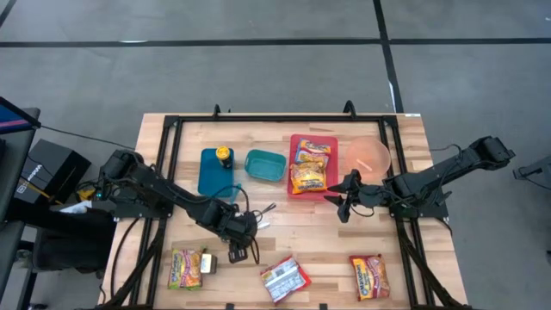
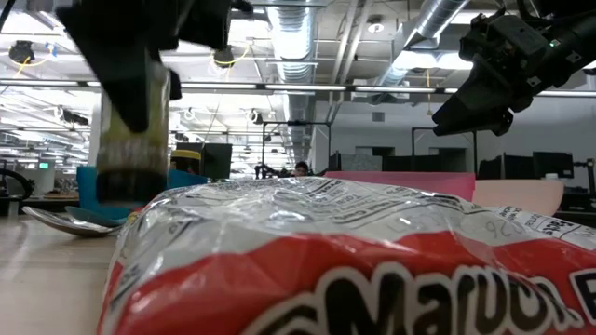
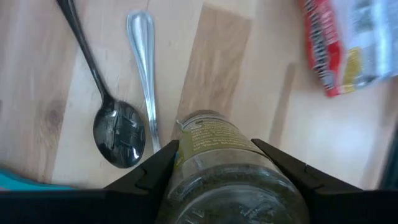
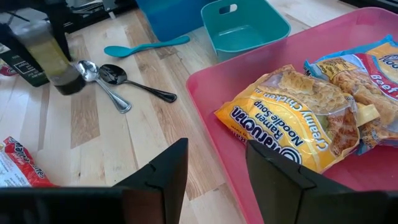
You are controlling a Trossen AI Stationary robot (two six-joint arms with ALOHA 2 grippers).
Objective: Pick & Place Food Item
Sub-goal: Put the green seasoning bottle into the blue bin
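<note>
Item: jar [image 3: 230, 168], clamped between my left fingers [image 3: 149, 174]; right fingers [image 4: 168, 168] open, empty. Risk: jar slipping onto spoons [image 3: 118, 130] beside.

left gripper [image 3: 227, 171] clamps jar [image 3: 227, 168]; two spoons [image 3: 118, 134] beside; noodle packet [image 3: 348, 43] apart

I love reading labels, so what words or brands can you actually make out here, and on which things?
"Maruchan Ramen Noodle Soup", "Creamy Chicken": yellow packet in the pink tray.
"Beef": second packet there.
"Maruc...": red packet lying nearest the low camera.
Jar label in left gripper: unreadable.
</note>
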